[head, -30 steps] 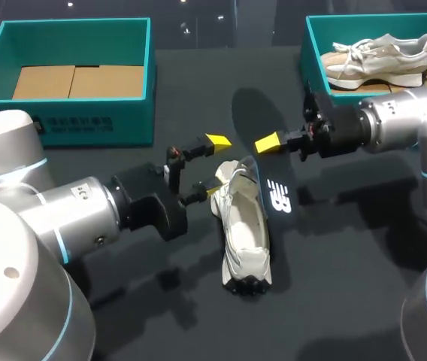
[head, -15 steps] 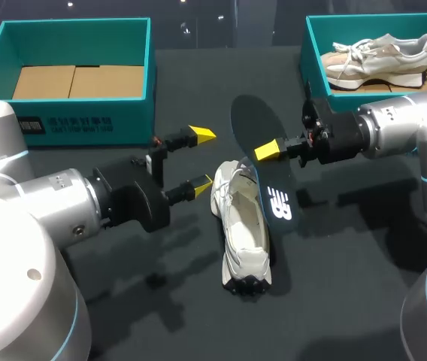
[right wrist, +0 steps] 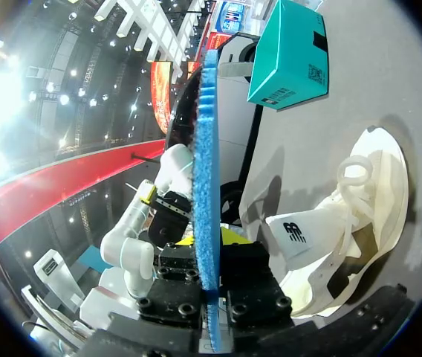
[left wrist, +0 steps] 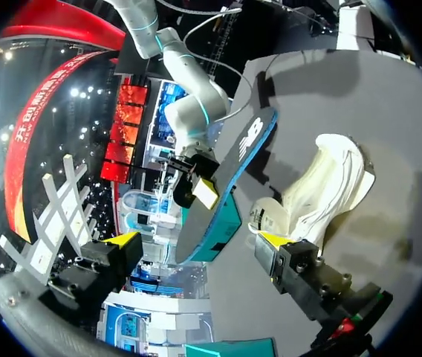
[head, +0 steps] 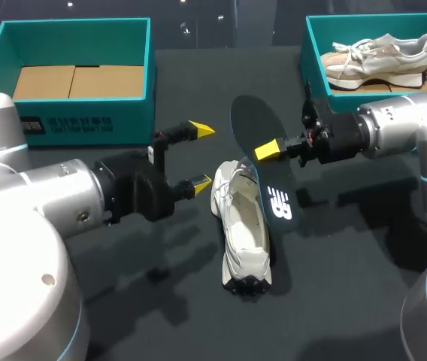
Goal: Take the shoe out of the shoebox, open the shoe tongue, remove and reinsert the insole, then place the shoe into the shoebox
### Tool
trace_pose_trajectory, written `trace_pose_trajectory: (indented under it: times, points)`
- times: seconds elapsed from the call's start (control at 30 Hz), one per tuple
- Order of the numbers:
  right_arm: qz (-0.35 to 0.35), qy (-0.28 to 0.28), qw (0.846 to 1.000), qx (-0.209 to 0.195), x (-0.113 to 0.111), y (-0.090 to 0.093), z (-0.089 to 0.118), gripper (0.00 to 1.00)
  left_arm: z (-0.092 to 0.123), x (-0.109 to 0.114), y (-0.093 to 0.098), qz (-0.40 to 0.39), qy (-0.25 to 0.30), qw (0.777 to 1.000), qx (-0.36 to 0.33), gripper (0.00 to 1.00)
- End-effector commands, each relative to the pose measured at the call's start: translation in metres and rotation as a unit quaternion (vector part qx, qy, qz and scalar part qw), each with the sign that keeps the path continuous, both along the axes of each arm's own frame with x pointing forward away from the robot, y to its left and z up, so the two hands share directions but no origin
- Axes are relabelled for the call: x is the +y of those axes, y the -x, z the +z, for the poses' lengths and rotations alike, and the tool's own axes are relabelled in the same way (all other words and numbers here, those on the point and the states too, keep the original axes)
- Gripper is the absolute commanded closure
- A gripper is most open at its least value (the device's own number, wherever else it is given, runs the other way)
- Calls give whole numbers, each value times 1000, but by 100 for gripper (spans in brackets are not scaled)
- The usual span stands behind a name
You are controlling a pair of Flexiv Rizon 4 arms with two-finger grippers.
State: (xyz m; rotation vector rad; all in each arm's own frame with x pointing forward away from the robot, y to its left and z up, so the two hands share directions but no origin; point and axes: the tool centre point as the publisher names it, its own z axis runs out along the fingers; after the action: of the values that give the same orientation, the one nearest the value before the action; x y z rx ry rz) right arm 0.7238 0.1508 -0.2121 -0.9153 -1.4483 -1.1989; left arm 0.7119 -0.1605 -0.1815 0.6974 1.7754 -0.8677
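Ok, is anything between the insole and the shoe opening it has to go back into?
Nothing visible. The right gripper holds the insole beside the shoe, whose opening faces up, uncovered. The open left gripper sits beside the shoe, not over the opening.

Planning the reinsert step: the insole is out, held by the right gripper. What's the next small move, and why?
Probably draw the left gripper further back from the shoe, still open, to leave room for the insole. It stands open beside the shoe, touching nothing, and the shoe lies unheld on the table. The right gripper holds the insole lifted out of it.
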Motion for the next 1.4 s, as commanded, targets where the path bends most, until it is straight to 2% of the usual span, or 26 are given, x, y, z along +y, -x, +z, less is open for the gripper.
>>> trace_pose_trajectory:
  times: [0.03, 0.17, 0.47, 0.63, 0.93, 1.4]
  points:
    - [0, 1, 1000, 0, 0, 1, 0, 100, 6, 2, 1, -2, -54, 998, 41, 0]
    - [0, 1, 1000, 0, 0, 1, 0, 100, 1, 5, -3, 6, -68, 995, 73, 0]
    - [0, 1, 1000, 0, 0, 1, 0, 100, -3, 14, -8, -14, -53, 992, 114, 0]
    - [0, 1, 1000, 0, 0, 1, 0, 100, 0, 22, -16, -33, -53, 988, 139, 0]
    - [0, 1, 1000, 0, 0, 1, 0, 100, 6, 27, -27, -75, -108, 984, 119, 0]
    - [0, 1, 1000, 0, 0, 1, 0, 100, 16, 11, -38, -139, -185, 970, 70, 0]
